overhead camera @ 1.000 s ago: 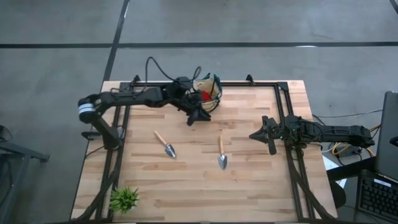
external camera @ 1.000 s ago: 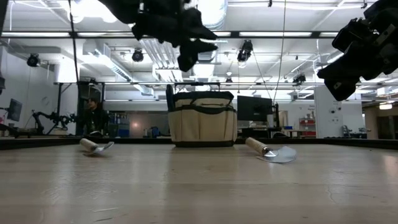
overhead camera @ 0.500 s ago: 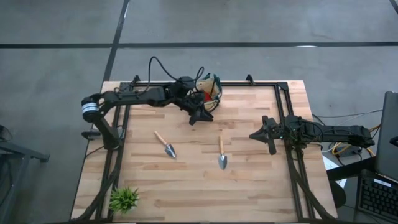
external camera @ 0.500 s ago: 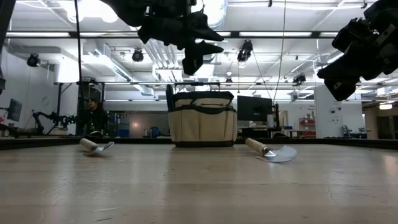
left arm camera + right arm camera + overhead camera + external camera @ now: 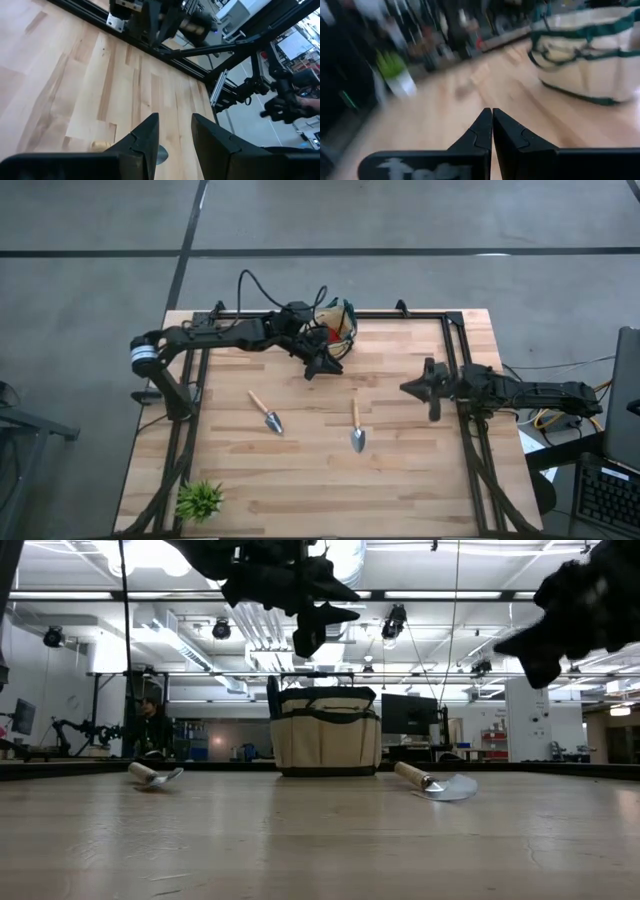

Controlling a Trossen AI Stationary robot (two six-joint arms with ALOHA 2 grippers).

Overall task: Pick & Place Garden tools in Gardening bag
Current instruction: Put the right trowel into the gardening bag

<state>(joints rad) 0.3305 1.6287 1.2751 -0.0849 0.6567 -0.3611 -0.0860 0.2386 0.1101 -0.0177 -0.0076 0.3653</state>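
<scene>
The tan gardening bag with green trim stands at the table's far edge; something red shows in its mouth. Two silver trowels with wooden handles lie flat on the table, one left of centre and one in the middle. My left gripper hangs above the table just in front of the bag, open with nothing between its fingers. My right gripper hovers at the right side, shut and empty, pointing toward the table's left.
A small spiky green plant stands at the near left corner. Black frame rails run along the far and side edges. Bare wood lies between the trowels and the near edge. In the low view a person sits far behind the table.
My right gripper has turned at the wrist and tipped upward a little, staying shut and in the same spot at the right side. The bag and both trowels have kept their places.
</scene>
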